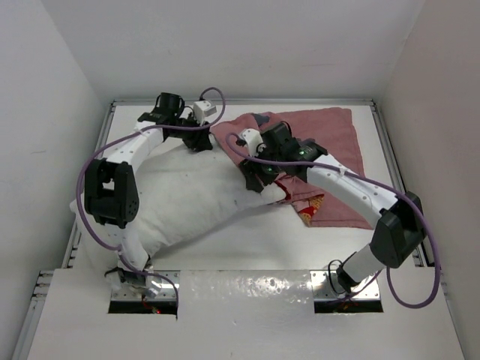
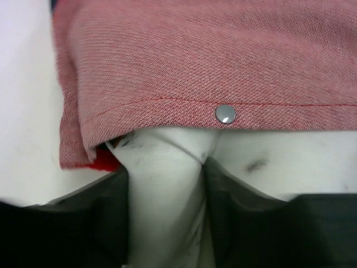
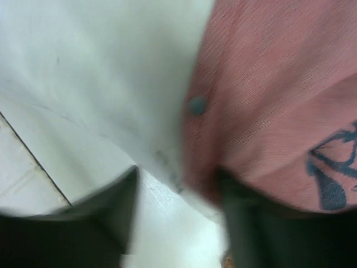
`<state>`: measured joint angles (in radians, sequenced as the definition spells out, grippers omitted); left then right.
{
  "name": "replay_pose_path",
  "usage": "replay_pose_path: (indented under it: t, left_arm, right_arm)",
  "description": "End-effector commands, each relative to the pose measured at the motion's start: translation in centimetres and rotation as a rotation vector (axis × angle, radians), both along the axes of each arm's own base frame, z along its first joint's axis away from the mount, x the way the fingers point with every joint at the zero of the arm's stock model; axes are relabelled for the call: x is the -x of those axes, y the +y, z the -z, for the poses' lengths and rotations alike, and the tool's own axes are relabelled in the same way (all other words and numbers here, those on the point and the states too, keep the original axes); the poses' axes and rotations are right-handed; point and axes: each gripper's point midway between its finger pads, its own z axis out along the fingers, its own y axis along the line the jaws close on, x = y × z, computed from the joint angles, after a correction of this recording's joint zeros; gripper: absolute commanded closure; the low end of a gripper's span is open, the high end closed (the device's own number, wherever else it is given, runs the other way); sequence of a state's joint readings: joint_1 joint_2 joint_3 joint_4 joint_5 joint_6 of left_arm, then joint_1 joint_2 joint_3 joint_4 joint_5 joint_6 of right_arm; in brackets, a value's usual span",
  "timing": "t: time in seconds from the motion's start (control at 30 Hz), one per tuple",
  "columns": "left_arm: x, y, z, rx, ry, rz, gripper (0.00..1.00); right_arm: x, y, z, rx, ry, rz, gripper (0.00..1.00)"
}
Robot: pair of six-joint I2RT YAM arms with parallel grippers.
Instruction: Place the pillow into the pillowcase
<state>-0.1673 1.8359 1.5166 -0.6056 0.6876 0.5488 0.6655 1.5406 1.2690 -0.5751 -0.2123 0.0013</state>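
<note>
My left pincer (image 2: 165, 187) stood part open around a fold of the pillow (image 2: 279, 162); gripped or loose, I couldn't tell. My right pincer (image 3: 175, 192) gaped, holding nothing. The pillow lay left of centre in the top view, one corner under the pillowcase (image 1: 322, 131) mouth. I judged it best to lift the hem and feed the pillow deeper.

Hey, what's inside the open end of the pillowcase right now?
An edge of the white pillow goes under the pillowcase hem by its metal snap. The red fabric hides how far in it reaches; most of the pillow lies outside.
</note>
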Motion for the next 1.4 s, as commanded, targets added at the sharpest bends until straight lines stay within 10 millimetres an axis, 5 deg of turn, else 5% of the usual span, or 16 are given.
replay_pose_path:
  t: [0.0, 0.03, 0.17, 0.27, 0.33, 0.4, 0.47, 0.5, 0.57, 0.63, 0.73, 0.93, 1.07, 1.13, 1.27, 1.37]
  left_arm:
    - [-4.8, 1.7, -1.7, -0.007, -0.110, -0.166, 0.49]
    - [-5.1, 1.6, -2.5, -0.001, -0.125, -0.158, 0.34]
    - [-3.9, 1.2, -5.8, -0.006, -0.185, -0.058, 0.01]
    - [-3.0, 1.2, -9.5, -0.017, -0.286, 0.002, 0.00]
    - [-1.5, 1.0, -11.1, -0.029, -0.325, 0.075, 0.34]
    - [0.6, 0.5, -12.0, -0.073, -0.318, 0.164, 1.00]
    - [2.8, -1.1, -11.9, -0.143, -0.322, 0.273, 1.00]
    - [4.4, -0.5, -10.4, -0.248, -0.289, 0.321, 1.00]
    - [8.0, -2.4, -8.5, -0.334, -0.248, 0.447, 0.99]
    - [11.1, -2.5, -6.4, -0.402, -0.186, 0.515, 0.71]
    - [14.6, -4.4, -4.3, -0.405, -0.152, 0.567, 0.32]
    - [18.5, -6.2, 0.3, -0.436, -0.150, 0.632, 0.11]
    - [16.5, -4.5, 5.6, -0.556, -0.164, 0.490, 0.08]
    - [15.7, -4.2, 7.2, -0.591, -0.142, 0.451, 0.17]
    - [14.1, -4.9, 6.3, -0.541, -0.148, 0.379, 0.77]
    - [13.5, -4.7, 5.8, -0.510, -0.137, 0.355, 1.00]
  right_arm:
    - [-0.9, 0.8, -0.5, -0.012, 0.007, 0.046, 0.20]
    - [-2.2, 0.2, -1.0, 0.004, -0.027, 0.133, 0.02]
    - [-5.5, -3.2, -3.6, -0.043, -0.148, 0.416, 0.01]
    - [-6.3, -6.3, -5.8, -0.169, -0.153, 0.595, 0.01]
    - [-6.7, -9.1, -6.3, -0.194, -0.156, 0.705, 0.64]
    - [-6.2, -11.5, -6.6, -0.188, -0.187, 0.818, 1.00]
    - [-5.2, -12.6, -5.9, -0.180, -0.183, 0.864, 0.96]
    - [-5.0, -13.4, -5.6, -0.163, -0.190, 0.902, 0.63]
    - [-3.9, -14.5, -3.9, -0.128, -0.151, 0.967, 0.46]
    - [-2.8, -15.2, -1.8, -0.091, -0.096, 1.006, 0.33]
    - [-1.9, -13.4, 0.6, -0.145, 0.029, 0.989, 0.30]
    - [-2.6, -11.1, 3.6, -0.243, 0.122, 0.998, 0.35]
    - [-3.3, -9.4, 5.9, -0.291, 0.158, 0.955, 0.34]
    - [-4.0, -8.1, 7.2, -0.321, 0.181, 0.922, 0.34]
    - [-4.7, -7.1, 9.8, -0.310, 0.231, 0.914, 0.48]
    - [-4.4, -7.6, 11.2, -0.231, 0.239, 0.901, 0.86]
